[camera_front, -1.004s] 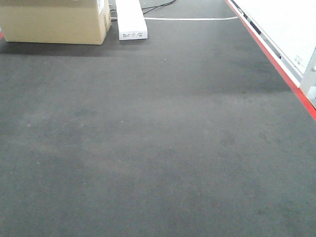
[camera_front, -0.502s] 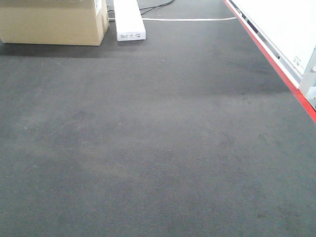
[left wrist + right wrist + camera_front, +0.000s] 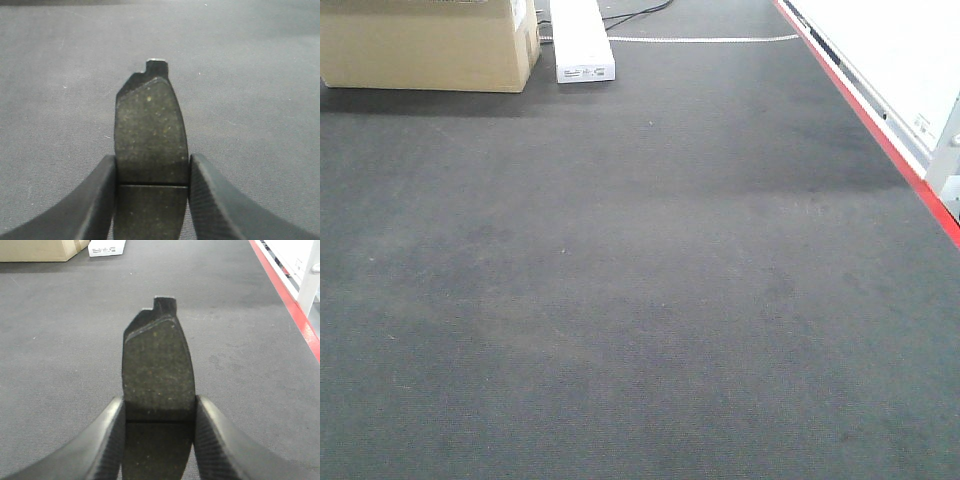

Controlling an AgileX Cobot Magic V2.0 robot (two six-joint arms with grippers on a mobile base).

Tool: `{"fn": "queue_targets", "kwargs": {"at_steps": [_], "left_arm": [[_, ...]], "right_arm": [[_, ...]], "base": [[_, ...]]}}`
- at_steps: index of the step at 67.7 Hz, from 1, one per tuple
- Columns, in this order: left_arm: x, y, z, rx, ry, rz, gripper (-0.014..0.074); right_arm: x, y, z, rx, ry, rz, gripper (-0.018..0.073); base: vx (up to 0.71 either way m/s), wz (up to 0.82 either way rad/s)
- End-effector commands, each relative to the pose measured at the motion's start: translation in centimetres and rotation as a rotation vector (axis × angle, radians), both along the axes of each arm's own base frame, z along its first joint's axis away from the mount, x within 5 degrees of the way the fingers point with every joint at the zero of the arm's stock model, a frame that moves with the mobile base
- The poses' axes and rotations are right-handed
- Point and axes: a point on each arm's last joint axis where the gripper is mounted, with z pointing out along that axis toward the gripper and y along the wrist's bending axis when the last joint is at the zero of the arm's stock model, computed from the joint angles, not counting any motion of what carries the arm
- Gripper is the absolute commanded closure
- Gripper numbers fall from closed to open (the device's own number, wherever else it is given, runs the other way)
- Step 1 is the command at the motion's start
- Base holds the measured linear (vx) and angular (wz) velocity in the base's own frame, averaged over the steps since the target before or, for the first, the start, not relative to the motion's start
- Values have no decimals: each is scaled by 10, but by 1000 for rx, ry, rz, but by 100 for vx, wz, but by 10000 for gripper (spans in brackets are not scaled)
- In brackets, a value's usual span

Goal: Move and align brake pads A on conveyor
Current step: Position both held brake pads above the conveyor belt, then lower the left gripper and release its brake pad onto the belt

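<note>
Left wrist, L hand [image 3: 152, 159] pinches pad [image 3: 150, 117], R hand [image 3: 159, 399] pinches 2nd pad [image 3: 157, 357]

white box [image 3: 583, 38] label, print unreadable

A brake pad [image 3: 150, 130] is gripped by its long edges between the two black fingers [image 3: 97, 200] of the left gripper [image 3: 152, 162], near its thin cross groove [image 3: 152, 185]. Its speckled face is turned upward, and a notched metal tab [image 3: 156, 61] is seen at the far end. The dark conveyor belt [image 3: 250, 75] is seen behind it.
</note>
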Motion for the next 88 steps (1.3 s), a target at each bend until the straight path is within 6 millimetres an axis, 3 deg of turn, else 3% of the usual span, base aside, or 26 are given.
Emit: {"fn": "queue_targets", "kwargs": {"at_steps": [1,41,50,61,75,88], "left_arm": [[3,0,17,-22,-110,2,603],[10,-1,22,-70,-106,22,603],[37,-3,29,-41,1,45,598],[87,-8,31,-46,165,87,592],[154,-16,7,-28,372,121,588],[202,-23,-17,-14,530,137,573]], "right_arm": [[2,0,18,3,-123,0,566],[2,0,18,3,-123,0,566],[2,0,18,3,-123,0,566],[2,0,18,3,-123,0,566],[2,0,18,3,-123,0,566],[2,0,18,3,-123,0,566]], "base": [[0,0],[0,0],[0,0],[0,0],[0,0],[0,0]]}}
